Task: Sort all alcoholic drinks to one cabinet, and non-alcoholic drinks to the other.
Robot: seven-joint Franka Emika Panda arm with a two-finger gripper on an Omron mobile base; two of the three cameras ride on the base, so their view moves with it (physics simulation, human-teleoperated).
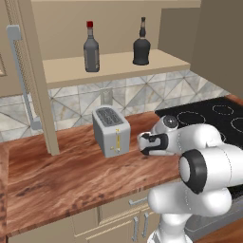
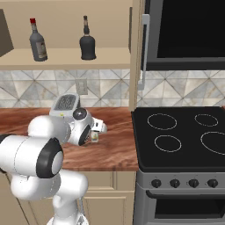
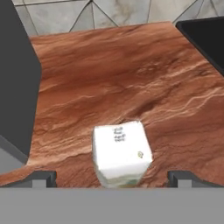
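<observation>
You see the gripper (image 3: 112,178) open, its fingertips spread either side of the white carton (image 3: 122,153) standing on the wooden counter (image 3: 131,78), left of the stove (image 2: 184,136). Both bottles, grey (image 1: 91,47) and black (image 1: 141,43), stand on the cabinet shelf (image 1: 114,66).

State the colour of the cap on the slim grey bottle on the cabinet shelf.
Red. The slim grey bottle shows its cap best in the left base view.
</observation>
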